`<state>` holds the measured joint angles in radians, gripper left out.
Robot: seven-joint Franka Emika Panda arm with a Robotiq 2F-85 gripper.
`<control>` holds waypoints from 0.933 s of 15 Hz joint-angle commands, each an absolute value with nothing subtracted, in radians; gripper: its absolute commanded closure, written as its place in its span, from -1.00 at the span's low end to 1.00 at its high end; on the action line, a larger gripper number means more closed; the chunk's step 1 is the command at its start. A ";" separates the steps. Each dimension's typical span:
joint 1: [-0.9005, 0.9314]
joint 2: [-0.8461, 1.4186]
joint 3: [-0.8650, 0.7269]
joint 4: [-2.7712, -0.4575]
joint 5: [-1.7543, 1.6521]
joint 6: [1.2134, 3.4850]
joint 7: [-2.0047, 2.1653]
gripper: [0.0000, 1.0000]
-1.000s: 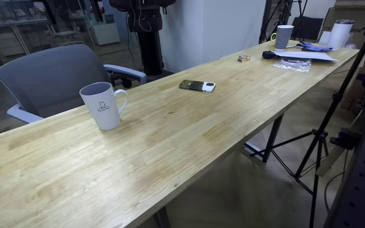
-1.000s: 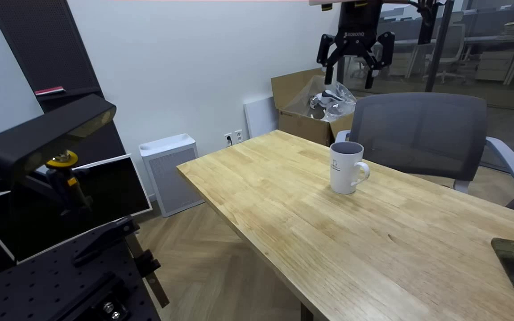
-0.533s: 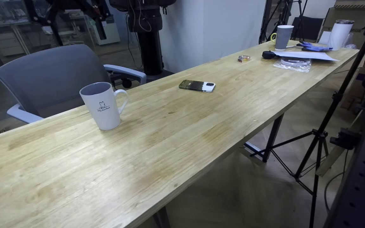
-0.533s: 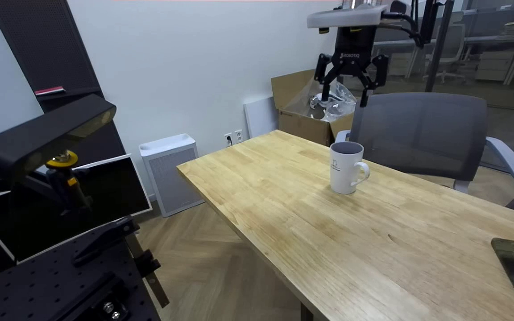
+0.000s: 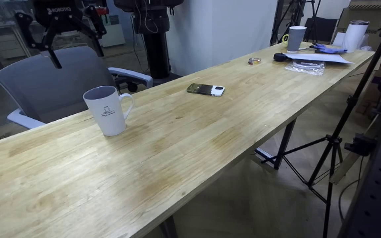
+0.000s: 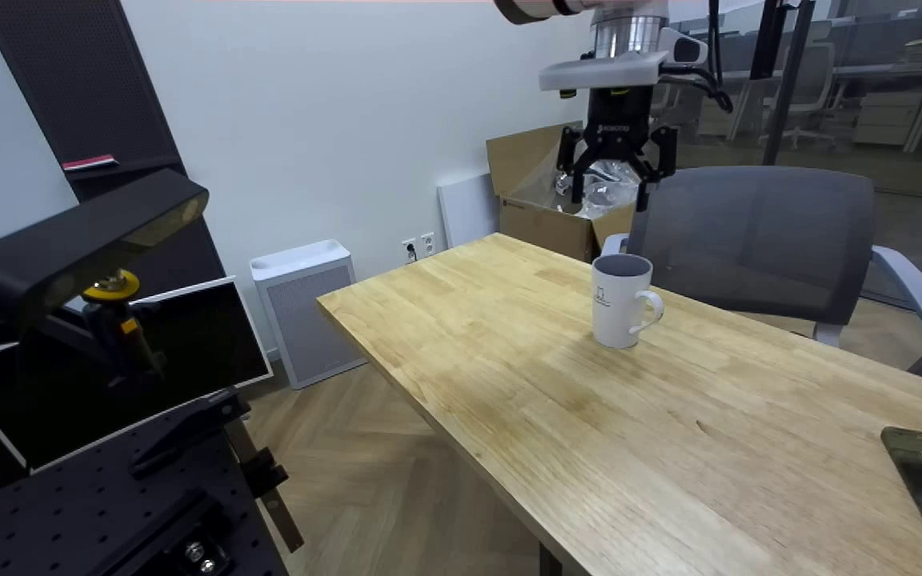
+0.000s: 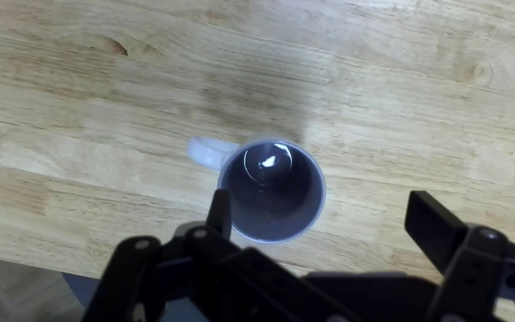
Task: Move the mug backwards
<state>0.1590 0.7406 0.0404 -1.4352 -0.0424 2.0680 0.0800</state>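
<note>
The white mug (image 5: 107, 114) stands upright on the wooden table near the chair-side edge, its dark logo showing in both exterior views (image 6: 619, 308). In the wrist view I look down into the mug's dark grey inside (image 7: 275, 197); its handle (image 7: 206, 152) points to the upper left. My gripper (image 5: 80, 60) is open and empty, above the mug's level and apart from it. It points down in both exterior views (image 6: 610, 205). In the wrist view the gripper (image 7: 320, 197) has its left finger overlapping the mug's rim and its right finger well to the right.
A phone (image 5: 205, 89) lies on the table on the mug's handle side. A grey chair (image 6: 749, 240) stands against the table edge behind the mug. A cardboard box (image 6: 545, 224) stands past the table's end. A grey cup (image 5: 297, 39) and papers are at the far end.
My gripper has come down in both exterior views and moved slightly left in the view with the box, staying open. The mug has not moved.
</note>
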 commanded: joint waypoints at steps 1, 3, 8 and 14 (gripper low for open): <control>0.206 0.799 0.020 -1.352 -0.092 2.064 0.143 -1.00; 0.219 0.816 0.022 -1.332 -0.104 2.061 0.145 -1.00; 0.219 0.854 0.040 -1.290 -0.084 2.042 0.111 -1.00; 0.204 0.888 0.039 -1.271 -0.078 2.061 0.095 -1.00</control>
